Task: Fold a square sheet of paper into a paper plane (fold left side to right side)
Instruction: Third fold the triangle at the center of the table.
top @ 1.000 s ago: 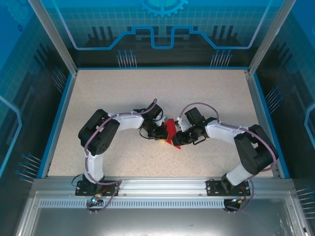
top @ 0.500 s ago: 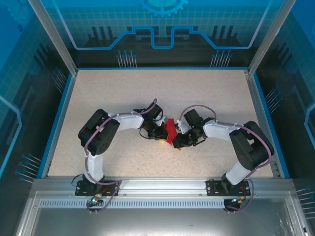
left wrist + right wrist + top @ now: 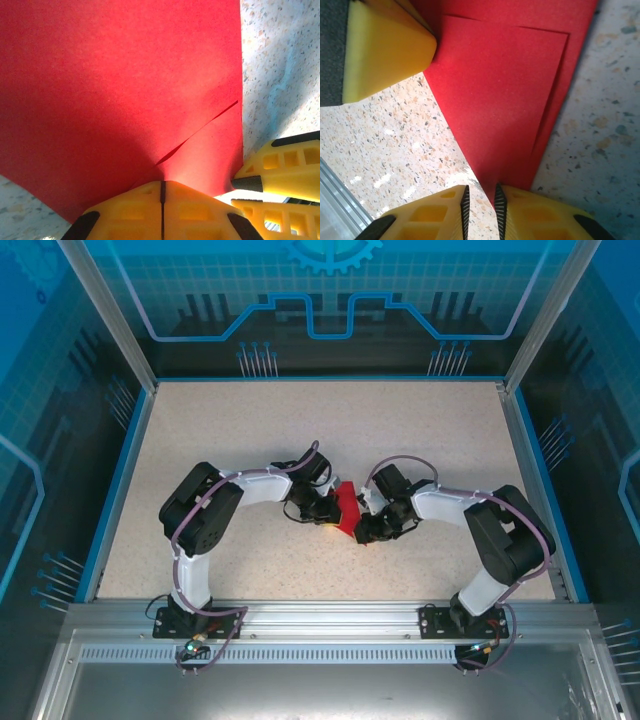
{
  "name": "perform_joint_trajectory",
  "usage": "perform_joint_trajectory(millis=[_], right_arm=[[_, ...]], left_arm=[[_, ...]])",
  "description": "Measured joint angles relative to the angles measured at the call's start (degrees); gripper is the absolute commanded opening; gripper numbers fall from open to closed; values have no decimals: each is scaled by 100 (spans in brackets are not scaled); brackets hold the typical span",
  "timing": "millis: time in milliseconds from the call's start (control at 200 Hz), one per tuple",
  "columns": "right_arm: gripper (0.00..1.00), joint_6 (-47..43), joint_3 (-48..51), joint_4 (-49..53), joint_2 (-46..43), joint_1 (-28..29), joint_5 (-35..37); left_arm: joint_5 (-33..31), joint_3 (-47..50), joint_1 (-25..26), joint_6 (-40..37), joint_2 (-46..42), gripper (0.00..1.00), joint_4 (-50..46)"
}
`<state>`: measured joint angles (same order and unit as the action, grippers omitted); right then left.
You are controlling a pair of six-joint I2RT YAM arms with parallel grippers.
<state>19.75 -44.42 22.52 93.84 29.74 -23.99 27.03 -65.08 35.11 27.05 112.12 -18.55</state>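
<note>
The square sheet of paper (image 3: 347, 506) is bright red and folded in layers, and it lies mid-table between both arms. In the left wrist view the paper (image 3: 125, 85) has a lifted flap whose edges run into my left gripper (image 3: 162, 187), which is shut on its near corner. The left gripper (image 3: 326, 513) sits at the paper's left side. In the right wrist view the paper (image 3: 505, 100) tapers to a point between the jaws of my right gripper (image 3: 481, 200). Those jaws are narrowly open, with table showing beside the point. The right gripper (image 3: 363, 530) is at the paper's lower right.
The speckled table (image 3: 300, 430) has a blue rim (image 3: 118, 480), transparent walls on three sides and a metal rail (image 3: 320, 615) along the near edge. The left gripper's fingertip (image 3: 385, 50) shows in the right wrist view, and the right gripper's fingers (image 3: 280, 167) show in the left wrist view.
My right arm has slid a little left toward the paper and its jaws have narrowed around the paper's point. The left arm has stayed still.
</note>
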Motion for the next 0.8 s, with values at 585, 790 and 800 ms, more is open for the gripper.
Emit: perform_joint_trajectory(millis=[585,790,800], right_arm=[[0,374,76,726,-1250,55,398],[0,638,-168,374,-560,291,385],[0,645,-173,356,-520,302,391]], left_arm=[[2,-7,11,0,2,7,2],[2,-7,11,0,2,7,2],[0,-7,11,0,2,7,2]])
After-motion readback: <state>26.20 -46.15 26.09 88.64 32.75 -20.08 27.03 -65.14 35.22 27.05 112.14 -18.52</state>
